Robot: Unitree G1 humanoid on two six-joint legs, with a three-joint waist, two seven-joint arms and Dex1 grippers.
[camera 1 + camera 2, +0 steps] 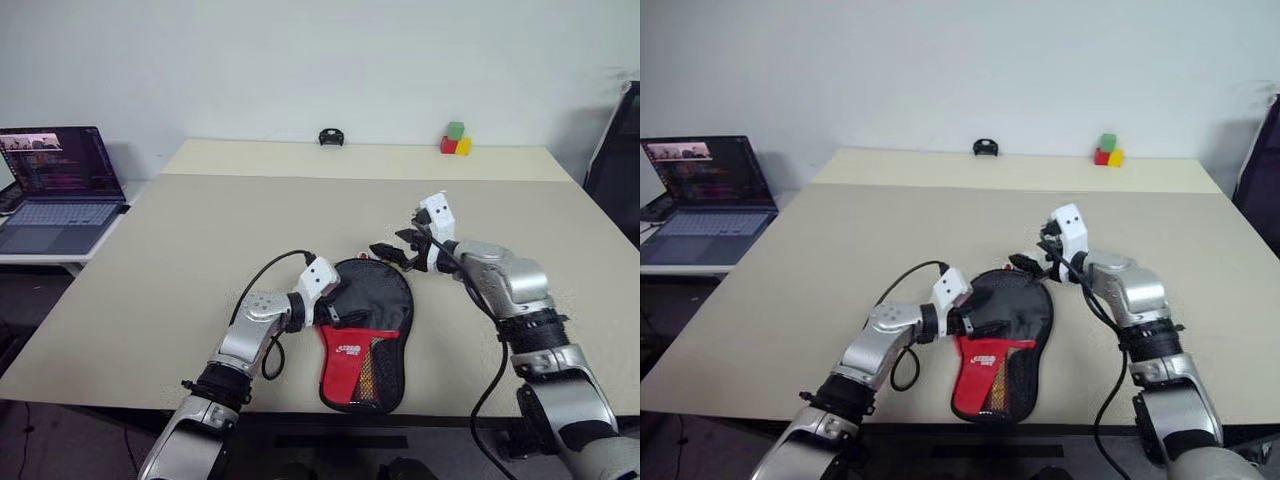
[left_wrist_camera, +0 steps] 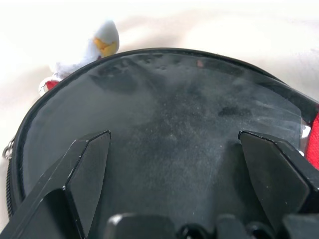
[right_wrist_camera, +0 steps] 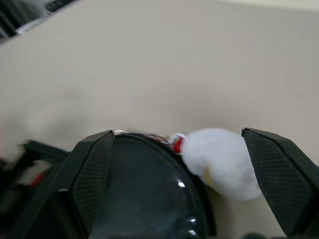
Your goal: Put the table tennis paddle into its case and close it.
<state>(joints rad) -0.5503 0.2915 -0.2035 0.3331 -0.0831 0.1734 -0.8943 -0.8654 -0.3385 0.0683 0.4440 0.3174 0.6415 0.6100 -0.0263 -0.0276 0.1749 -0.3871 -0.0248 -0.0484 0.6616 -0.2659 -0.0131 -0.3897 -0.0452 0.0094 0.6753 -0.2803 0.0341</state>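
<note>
The case [image 1: 365, 330] lies flat near the table's front edge, its round black part farther away and its red panel with white lettering toward me. A zip runs around its rim [image 2: 10, 149]. Inside that rim shows a glossy black round surface [image 2: 174, 109]. I cannot tell the table tennis paddle apart from the case. My left gripper [image 1: 335, 312] is open, its fingers [image 2: 84, 169] low over the round part's left side. My right gripper [image 1: 392, 250] is open at the case's far edge, on either side of a white plush charm [image 3: 219, 162] hanging from the zip pull.
An open laptop [image 1: 60, 190] sits on a side table at the left. At the far edge of the table [image 1: 200, 230] are stacked red, green and yellow blocks [image 1: 456, 140] and a small black object [image 1: 332, 137]. A dark chair back [image 1: 615, 160] stands at the right.
</note>
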